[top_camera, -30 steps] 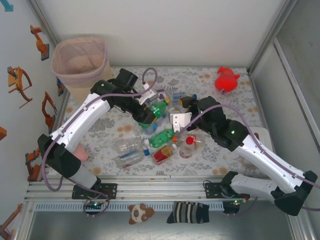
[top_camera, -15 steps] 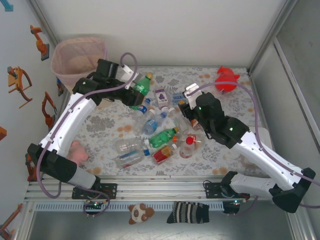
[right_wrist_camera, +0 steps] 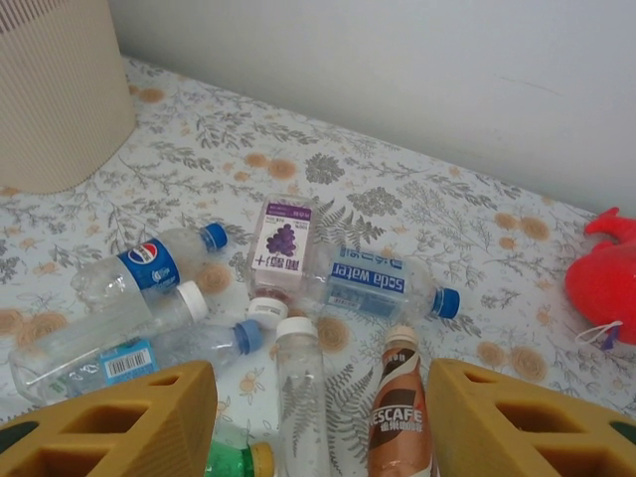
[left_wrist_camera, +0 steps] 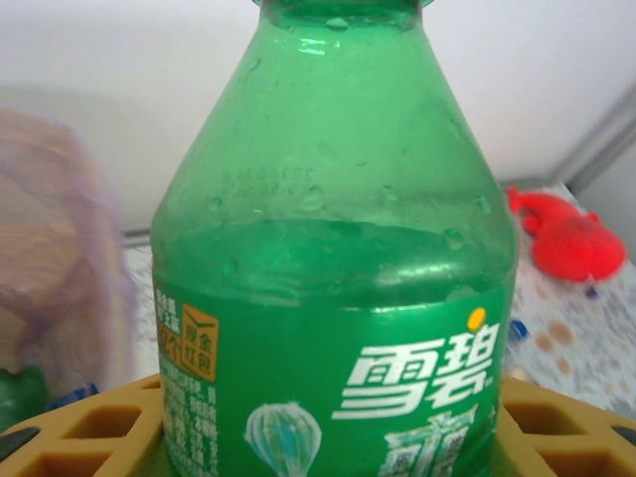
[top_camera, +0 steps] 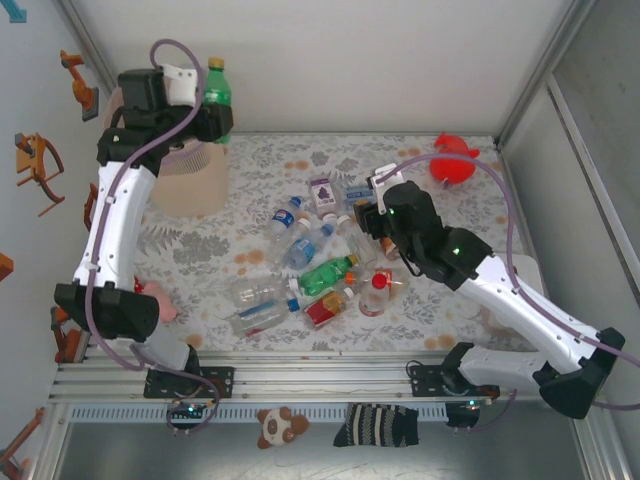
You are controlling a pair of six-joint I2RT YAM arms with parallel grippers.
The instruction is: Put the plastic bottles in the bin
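My left gripper (top_camera: pixel 203 112) is shut on a green bottle (top_camera: pixel 217 92), held upright and high at the back left, by the right rim of the beige bin (top_camera: pixel 185 188). In the left wrist view the green bottle (left_wrist_camera: pixel 333 298) stands between the yellow fingers (left_wrist_camera: pixel 84 432), with the bin's pinkish bag (left_wrist_camera: pixel 50 278) behind on the left. My right gripper (top_camera: pixel 366 216) hovers open above the pile of plastic bottles (top_camera: pixel 320 265) in mid-table. Below its jaws (right_wrist_camera: pixel 318 383) lie a clear bottle (right_wrist_camera: pixel 303 397) and a brown-labelled bottle (right_wrist_camera: pixel 397 417), neither of them gripped.
A purple carton (top_camera: pixel 321 192) lies among the bottles. A red plush toy (top_camera: pixel 452 160) sits at the back right, a pink one (top_camera: pixel 152 298) by the left arm's base. Walls close off the left, back and right.
The left arm has carried the green bottle from the pile up and left, to just right of the bin. The right gripper has drawn back slightly over the pile.
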